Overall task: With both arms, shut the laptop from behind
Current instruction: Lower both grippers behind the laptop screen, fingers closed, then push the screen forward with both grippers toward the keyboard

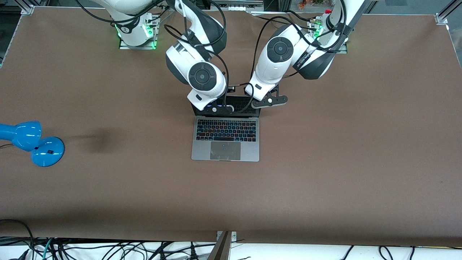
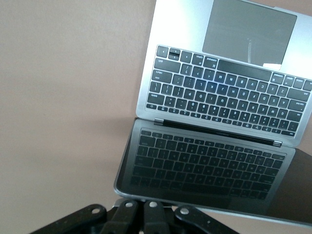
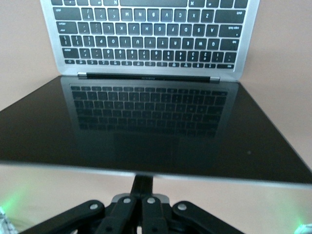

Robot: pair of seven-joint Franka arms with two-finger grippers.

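L gripper point(image 2: 141, 208): fingers pressed together, holding nothing, tips just by the top edge of the lid. R gripper point(image 3: 138, 202): same, fingers together and empty, at the same edge nearer the right arm's end. Can't tell if either touches.

The laptop point(image 1: 225, 139) sits open mid-table point(image 1: 361, 162), lid up at 12 o'clock and trackpad at 6. A blue lamp point(image 1: 32, 142) stands well apart at 9.

Risks, IMO:
- Uneven push twists the lid or hinge.
- Tips ride over the thin edge and slip off.
- Base skids toward 6 w/ nothing bracing it.
- Too fast and the lid slams onto the keys.
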